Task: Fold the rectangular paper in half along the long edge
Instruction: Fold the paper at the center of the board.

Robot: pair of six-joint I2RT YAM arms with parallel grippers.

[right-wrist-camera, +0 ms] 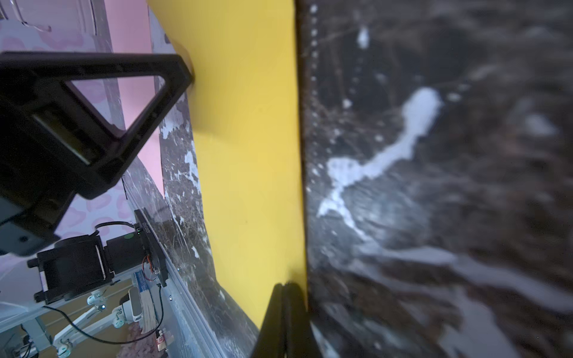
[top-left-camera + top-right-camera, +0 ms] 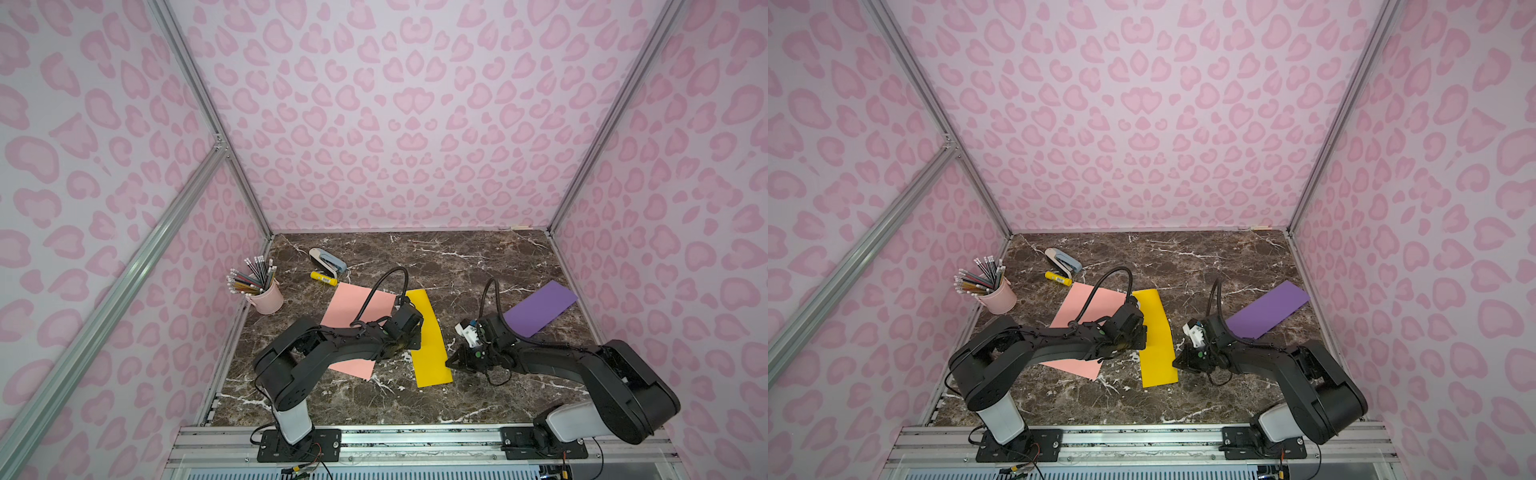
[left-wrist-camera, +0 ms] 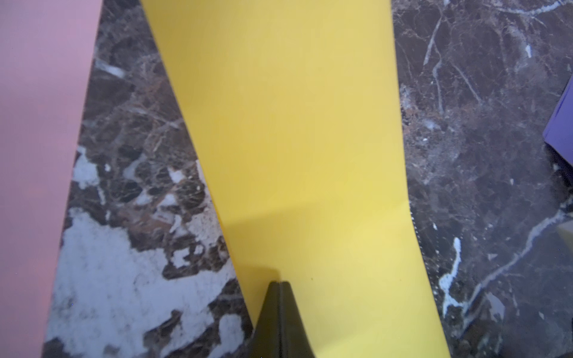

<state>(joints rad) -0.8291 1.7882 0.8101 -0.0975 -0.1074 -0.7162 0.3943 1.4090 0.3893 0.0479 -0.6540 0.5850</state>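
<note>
Right, both arms are down low over the marble table [image 2: 457,257], and between them lies the yellow paper [image 2: 432,361], a long narrow strip flat near the middle of the table, its long edges running away from the bases. We see the left arm rise from its mount, fold sharply at the elbow and stretch its forearm out across the pink sheet [image 2: 353,307], wrist tipped downward. The left gripper [image 3: 280,283] comes down on the strip close to its left long edge, jaws pressed together with no gap, tips resting on the yellow surface and nothing pinched between them. Over on the other side, the right arm doubles back from its mount and reaches in low, forearm nearly level with the table. The right gripper [image 1: 286,286] points at the strip's right long edge, jaws closed tight too, tips right at that edge; whether they touch the paper we cannot tell. Behind the right arm a purple sheet [image 2: 540,309] lies flat. Far left we have the pencil cup [image 2: 266,297], a stapler [image 2: 328,259] and a yellow marker [image 2: 323,278].
</note>
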